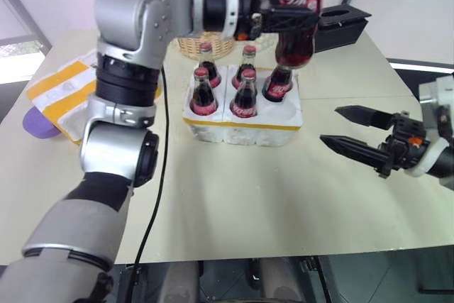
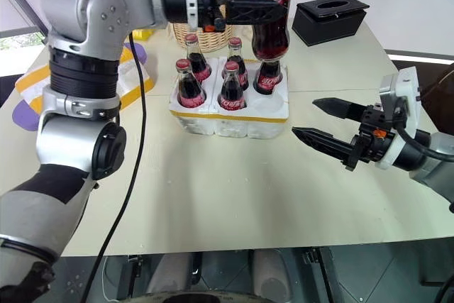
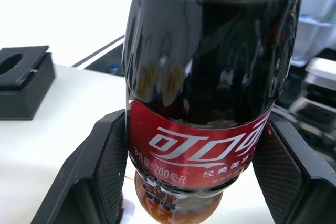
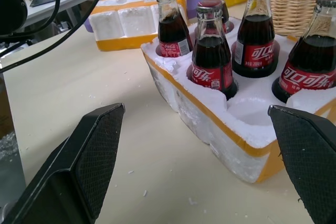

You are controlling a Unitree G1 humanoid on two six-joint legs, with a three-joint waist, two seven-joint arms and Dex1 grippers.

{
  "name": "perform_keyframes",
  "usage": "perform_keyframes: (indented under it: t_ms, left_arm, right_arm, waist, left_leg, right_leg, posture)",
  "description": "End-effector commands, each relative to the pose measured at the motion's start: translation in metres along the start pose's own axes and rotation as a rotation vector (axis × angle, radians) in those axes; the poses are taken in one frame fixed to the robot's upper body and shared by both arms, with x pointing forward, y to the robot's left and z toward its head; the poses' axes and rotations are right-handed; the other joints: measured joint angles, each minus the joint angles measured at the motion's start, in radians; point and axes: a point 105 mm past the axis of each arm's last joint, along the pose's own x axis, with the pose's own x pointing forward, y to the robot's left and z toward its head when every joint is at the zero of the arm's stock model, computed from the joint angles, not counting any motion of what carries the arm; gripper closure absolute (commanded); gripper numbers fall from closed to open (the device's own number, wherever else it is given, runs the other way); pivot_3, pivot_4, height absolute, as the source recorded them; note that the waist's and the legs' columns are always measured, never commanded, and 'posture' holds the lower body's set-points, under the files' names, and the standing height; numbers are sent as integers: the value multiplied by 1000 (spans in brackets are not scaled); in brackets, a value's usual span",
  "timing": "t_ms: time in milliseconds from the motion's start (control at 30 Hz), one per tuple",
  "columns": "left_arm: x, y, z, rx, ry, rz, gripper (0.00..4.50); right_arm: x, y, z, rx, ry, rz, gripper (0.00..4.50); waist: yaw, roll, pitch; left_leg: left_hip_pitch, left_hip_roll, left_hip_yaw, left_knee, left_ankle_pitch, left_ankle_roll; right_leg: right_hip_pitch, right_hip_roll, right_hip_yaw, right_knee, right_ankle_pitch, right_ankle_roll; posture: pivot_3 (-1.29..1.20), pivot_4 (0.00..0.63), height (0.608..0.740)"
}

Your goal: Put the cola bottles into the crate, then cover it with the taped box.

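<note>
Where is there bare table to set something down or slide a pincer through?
Bare table lies in front of the crate, and between the crate and the open right pincer. It is crowded behind the crate, by the wicker basket, and on the crate's left, by the taped box.

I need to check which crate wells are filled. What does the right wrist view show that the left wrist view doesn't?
Right wrist view: the low white styrofoam crate with a yellow tape band, five small red-labelled glass cola bottles standing in its wells, one corner well empty, the open right pincer, and the yellow-taped white styrofoam box and a wicker basket behind. Left wrist view: the left pincer closed on a sixth cola bottle at its label, and a black rectangular box. Both: the cream tabletop.
</note>
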Motion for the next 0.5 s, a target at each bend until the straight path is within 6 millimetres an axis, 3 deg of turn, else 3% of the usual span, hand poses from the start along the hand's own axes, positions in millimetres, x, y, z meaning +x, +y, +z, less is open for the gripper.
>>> perform_keyframes:
  t_ms: [33,200,500]
  left_arm:
    - [5,-2,15,85,17,71,1724]
    - [20,11,6,73,63,132,1724]
    - [34,13,-10,25,90,40,1724]
  right_arm:
    - [-1,6,9,-44,-40,3,0]
    - [2,7,6,-33,-47,7,0]
    - [5,9,4,-29,-49,14,0]
  waist:
    - [0,0,0]
    - [2,0,0]
    - [8,0,0]
  left_leg:
    - [0,0,0,0,0,0]
    - [0,0,1,1,0,0]
    - [0,0,1,0,0,1]
  right_leg:
    - [0,0,0,0,0,0]
    - [0,0,0,0,-2,-2]
    - [0,0,1,-2,-1,-2]
  posture:
    - [0,150,740]
    - [0,150,740]
    - [0,150,740]
